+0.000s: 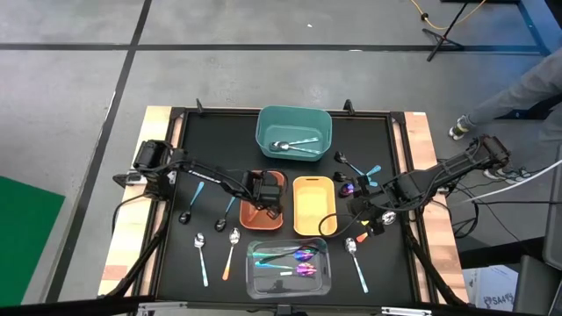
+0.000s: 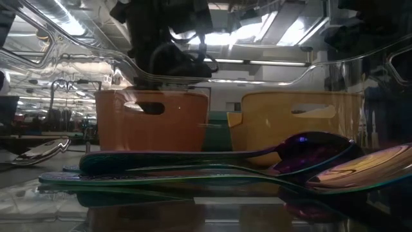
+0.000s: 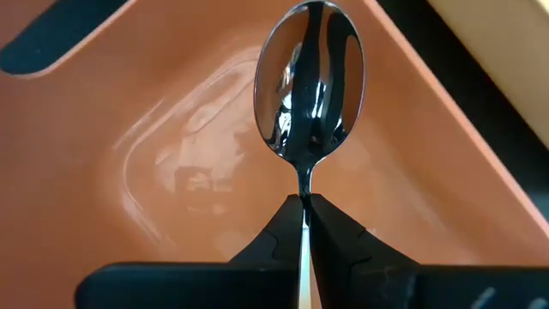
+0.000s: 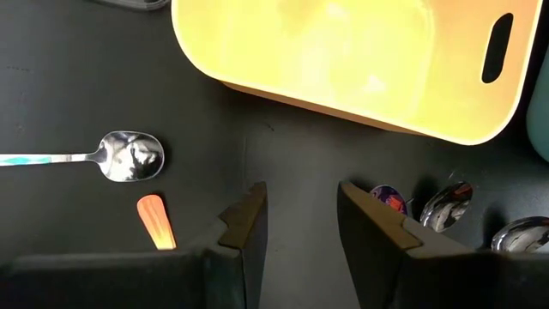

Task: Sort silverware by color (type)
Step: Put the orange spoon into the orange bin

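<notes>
My left gripper hangs over the orange bin, shut on a silver spoon whose bowl reaches down inside the bin. My right gripper stands open above the black mat beside the yellow bin, with nothing between its fingers. Below it lie a teal-handled spoon and an orange handle. More silverware lies flat on the mat left of the orange bin. Two silver pieces rest in the teal bin, and iridescent spoons lie in the clear bin. My left gripper pinches the spoon's thin neck, just behind the bowl, between its two fingertips. The fingers come from above, pointing steeply down, and lie along the spoon. The bowl points down into the orange bin; whether it touches the bin's floor I cannot tell. The handle is hidden behind the fingers.
The orange bin and the yellow bin stand side by side mid-table, the teal bin behind them, the clear bin in front. Spoons lie close to my right gripper. A person's trouser leg shows beyond the table's far right corner.
</notes>
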{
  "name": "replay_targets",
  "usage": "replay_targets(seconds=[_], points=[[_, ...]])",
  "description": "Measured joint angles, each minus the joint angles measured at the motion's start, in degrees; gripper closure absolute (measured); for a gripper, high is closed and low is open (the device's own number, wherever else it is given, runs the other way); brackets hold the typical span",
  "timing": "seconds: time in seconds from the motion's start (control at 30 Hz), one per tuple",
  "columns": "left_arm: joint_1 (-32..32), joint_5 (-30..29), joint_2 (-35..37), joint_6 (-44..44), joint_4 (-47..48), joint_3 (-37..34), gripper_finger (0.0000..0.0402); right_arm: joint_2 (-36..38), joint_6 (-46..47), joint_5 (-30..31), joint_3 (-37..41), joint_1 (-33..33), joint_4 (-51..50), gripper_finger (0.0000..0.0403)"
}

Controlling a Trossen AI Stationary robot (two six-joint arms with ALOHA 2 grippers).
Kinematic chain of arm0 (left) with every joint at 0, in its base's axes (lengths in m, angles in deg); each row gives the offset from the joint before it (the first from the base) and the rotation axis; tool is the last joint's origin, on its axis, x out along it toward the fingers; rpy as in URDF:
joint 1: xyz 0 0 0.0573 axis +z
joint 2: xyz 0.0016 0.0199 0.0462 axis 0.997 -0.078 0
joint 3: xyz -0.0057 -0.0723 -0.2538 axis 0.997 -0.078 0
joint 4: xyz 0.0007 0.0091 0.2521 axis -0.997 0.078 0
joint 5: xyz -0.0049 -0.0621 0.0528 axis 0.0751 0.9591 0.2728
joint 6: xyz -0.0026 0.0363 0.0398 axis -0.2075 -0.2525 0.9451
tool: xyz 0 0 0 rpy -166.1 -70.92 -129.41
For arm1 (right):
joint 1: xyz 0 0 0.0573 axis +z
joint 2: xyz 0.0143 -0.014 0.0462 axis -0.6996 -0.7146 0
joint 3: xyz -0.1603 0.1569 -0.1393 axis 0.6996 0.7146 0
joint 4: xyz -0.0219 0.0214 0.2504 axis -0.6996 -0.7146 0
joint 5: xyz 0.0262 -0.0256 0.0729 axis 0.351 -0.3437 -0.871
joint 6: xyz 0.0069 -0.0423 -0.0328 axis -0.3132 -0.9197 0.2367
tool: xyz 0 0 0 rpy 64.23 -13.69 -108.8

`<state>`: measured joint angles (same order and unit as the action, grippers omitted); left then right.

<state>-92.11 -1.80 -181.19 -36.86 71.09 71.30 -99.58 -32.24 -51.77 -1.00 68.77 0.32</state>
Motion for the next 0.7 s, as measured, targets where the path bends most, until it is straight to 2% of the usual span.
replay_targets(seconds=[0.37, 0.7], points=[[0.0, -2.8, 0.0, 0.0, -0.1, 0.0, 0.0387, 0.0, 0.0, 0.0, 0.0, 0.0, 0.0, 0.0274], [0.0, -2.9, 0.0, 0.0, -0.1, 0.0, 0.0351, 0.0, 0.0, 0.0, 0.0, 0.0, 0.0, 0.0274]])
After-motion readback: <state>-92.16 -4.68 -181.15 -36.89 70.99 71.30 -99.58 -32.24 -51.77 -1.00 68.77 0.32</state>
